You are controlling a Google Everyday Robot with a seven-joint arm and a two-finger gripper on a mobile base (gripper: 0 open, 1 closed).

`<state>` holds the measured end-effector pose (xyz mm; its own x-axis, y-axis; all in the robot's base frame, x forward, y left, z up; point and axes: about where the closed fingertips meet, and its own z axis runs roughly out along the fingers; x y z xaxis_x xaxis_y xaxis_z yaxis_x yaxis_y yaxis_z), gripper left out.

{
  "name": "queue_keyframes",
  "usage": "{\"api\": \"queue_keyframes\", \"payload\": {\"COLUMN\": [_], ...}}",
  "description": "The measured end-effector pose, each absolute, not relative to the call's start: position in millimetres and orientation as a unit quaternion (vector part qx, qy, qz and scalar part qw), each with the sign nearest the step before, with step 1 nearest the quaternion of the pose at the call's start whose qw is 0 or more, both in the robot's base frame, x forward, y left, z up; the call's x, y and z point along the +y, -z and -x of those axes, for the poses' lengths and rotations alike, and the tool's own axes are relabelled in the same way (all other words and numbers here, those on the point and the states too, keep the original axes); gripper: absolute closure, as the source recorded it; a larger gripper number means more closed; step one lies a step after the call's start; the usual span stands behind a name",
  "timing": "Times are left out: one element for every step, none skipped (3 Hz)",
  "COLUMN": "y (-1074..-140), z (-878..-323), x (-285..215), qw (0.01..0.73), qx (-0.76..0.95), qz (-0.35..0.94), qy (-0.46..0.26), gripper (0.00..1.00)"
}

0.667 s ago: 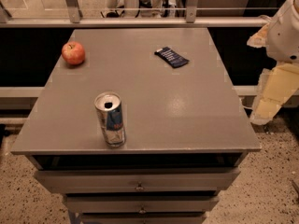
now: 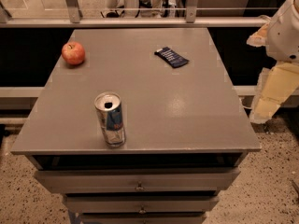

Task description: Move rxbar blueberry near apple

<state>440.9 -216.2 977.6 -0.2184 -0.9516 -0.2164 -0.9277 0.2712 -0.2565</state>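
Gripper (image 2: pixel 273 94) hangs beside the table (image 2: pixel 187 111), its jaws open — the flat bar (image 2: pixel 172 57), well apart from the apple (image 2: pixel 73 53), could skid under a shallow pinch.

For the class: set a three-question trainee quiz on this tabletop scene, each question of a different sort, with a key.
1. True or false: the rxbar blueberry lies well apart from the apple, both on the far half of the table.
2. Which stands nearest the table's front edge? A) apple B) drink can C) rxbar blueberry
3. Fill in: seen from the camera, the end effector hangs beyond the table's ____ edge.

Key: 1 true; 2 B; 3 right.
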Motion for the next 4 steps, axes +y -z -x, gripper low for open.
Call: {"api": "queue_keyframes", "payload": {"y": [-956.0,-936.5,-922.3,-902.3], "z": [-496.5,-547.6,-599.1,-650.5], "x": [-215.6,-215.1,-212.8,-208.3], "qw": [0.224,0.272,0.319,0.365], "qx": [0.790,0.797,0.799,0.804], "qz": [0.570,0.539,0.509,0.464], "qy": [0.010,-0.013,-0.028,-0.064], "gripper": [0.00,0.00,0.00,0.00]}}
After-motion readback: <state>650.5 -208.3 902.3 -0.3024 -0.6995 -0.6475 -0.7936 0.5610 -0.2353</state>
